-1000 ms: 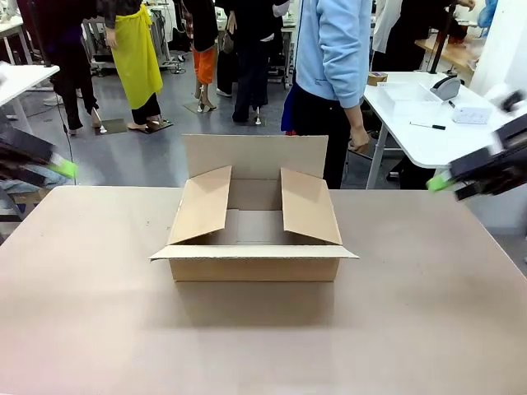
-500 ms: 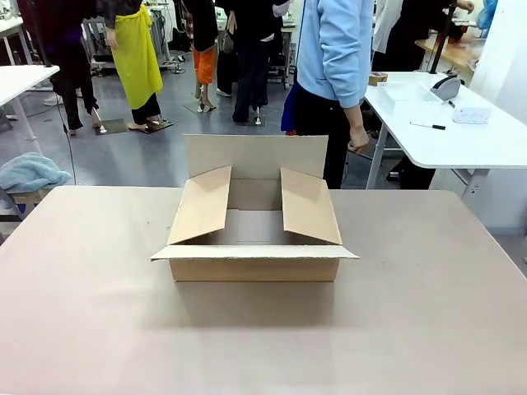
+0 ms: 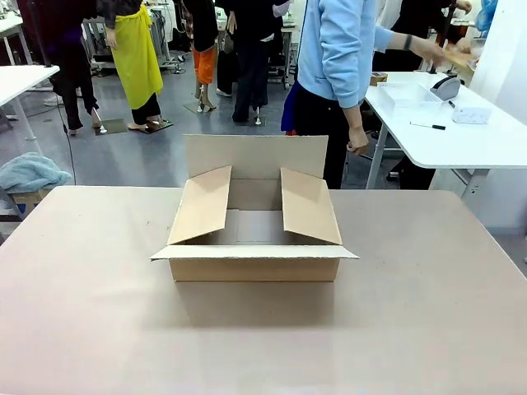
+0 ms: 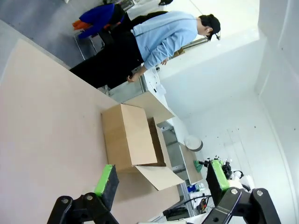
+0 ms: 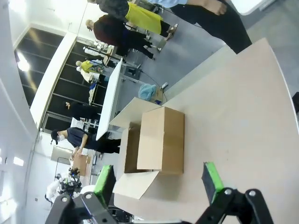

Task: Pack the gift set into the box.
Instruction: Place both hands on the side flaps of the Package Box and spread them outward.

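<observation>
- The brown box (image 3: 255, 234) sits in the middle of the big table (image 3: 428, 321).
- Its top is open. The back flap stands up, the two side flaps lean in, and the front flap sticks out flat toward the robot.
- You can see the floor of the box, with nothing lying on it.
- The left gripper (image 4: 161, 177) is up in the air over the table, well apart from the box. Its jaws are spread wide, with nothing between them.
- The right gripper (image 5: 158, 181) is up in the air on the other side, also well apart from the box. Its jaws are spread wide too, with nothing in them.
- A person (image 3: 333, 58) in a light blue top stands behind the box and turns to a white side table (image 3: 461, 144).
- One hand (image 3: 431, 51) reaches out over that white table.
- On the white table lie a whitish tray (image 3: 405, 92), a grey pouch (image 3: 447, 86) and a small white box (image 3: 472, 115), all far from the brown box.
</observation>
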`<state>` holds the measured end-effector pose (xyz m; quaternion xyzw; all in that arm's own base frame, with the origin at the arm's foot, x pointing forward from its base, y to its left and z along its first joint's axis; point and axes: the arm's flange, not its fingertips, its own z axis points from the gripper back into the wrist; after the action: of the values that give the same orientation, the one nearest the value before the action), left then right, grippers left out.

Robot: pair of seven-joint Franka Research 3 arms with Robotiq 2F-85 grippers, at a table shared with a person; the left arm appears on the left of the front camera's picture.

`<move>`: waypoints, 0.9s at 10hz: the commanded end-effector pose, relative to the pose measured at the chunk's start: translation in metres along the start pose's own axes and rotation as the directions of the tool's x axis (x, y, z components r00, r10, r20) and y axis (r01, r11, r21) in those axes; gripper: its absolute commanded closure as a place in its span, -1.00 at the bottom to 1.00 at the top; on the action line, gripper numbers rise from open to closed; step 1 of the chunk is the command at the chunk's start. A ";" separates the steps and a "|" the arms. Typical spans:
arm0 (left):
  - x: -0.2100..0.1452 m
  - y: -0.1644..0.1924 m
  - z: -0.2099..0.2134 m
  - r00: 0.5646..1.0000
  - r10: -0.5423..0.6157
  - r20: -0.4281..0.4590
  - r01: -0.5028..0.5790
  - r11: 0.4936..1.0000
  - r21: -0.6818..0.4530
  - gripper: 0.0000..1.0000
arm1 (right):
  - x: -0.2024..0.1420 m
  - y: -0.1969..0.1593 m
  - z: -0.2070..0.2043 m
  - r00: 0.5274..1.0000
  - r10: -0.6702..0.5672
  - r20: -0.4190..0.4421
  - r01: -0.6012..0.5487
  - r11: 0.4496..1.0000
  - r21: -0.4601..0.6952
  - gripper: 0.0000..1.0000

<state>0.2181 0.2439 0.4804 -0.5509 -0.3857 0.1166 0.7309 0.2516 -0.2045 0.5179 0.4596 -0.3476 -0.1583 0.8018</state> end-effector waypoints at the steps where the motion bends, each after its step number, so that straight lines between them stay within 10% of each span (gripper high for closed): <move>1: 0.000 -0.002 0.005 1.000 -0.025 0.009 0.025 1.000 -0.003 -1.00 | 0.000 -0.002 0.004 1.000 0.023 0.013 -0.023 1.000 0.020 -1.00; 4: 0.013 -0.031 -0.053 0.985 -0.061 -0.161 0.065 0.998 0.021 -1.00 | 0.004 0.051 -0.046 0.976 0.187 -0.114 -0.197 0.977 -0.087 -1.00; 6: 0.020 -0.089 -0.137 0.911 -0.199 -0.360 0.227 0.973 0.038 -1.00 | 0.003 0.130 -0.118 0.858 0.457 -0.233 -0.481 0.875 -0.058 -1.00; 9: -0.023 -0.165 -0.280 0.611 -0.336 -0.717 0.477 0.879 -0.006 -1.00 | -0.046 0.204 -0.234 0.549 0.748 -0.374 -0.740 0.642 0.198 -1.00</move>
<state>0.3333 -0.0217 0.5871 -0.4274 -0.2073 -0.1856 0.8602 0.3366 0.0778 0.6087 0.3008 -0.3078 0.2430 0.8693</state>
